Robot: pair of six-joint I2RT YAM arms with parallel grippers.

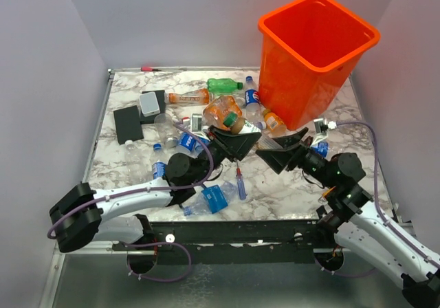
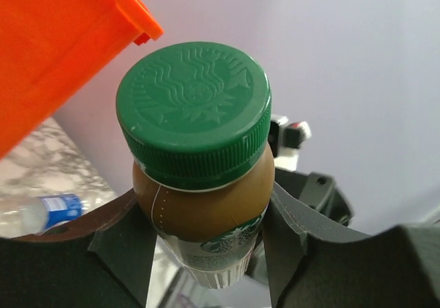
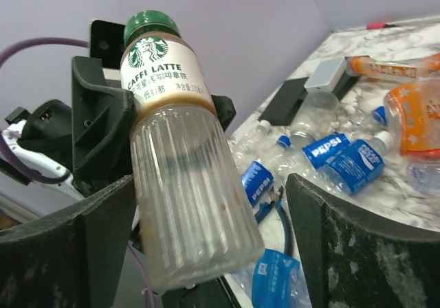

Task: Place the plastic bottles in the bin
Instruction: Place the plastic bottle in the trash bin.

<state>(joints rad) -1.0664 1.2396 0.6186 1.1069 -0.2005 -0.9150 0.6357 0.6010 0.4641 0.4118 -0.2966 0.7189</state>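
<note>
Left gripper (image 1: 235, 137) clamps a green-capped coffee bottle (image 3: 180, 163) just below its neck, holding it tilted in the air above the marble table (image 1: 289, 191). To its right, the right gripper (image 1: 282, 146) stands spread wide around the bottle's clear base, not touching it. Behind it, farther right, stands the orange bin (image 1: 302, 81).

Top view looks down; both wrist views (close) share one bottle (image 2: 199, 184).

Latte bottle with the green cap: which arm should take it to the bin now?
Left. The left gripper is clamped on the latte bottle below its cap; the right gripper has its jaws open either side of it. The bin stands close by.
</note>
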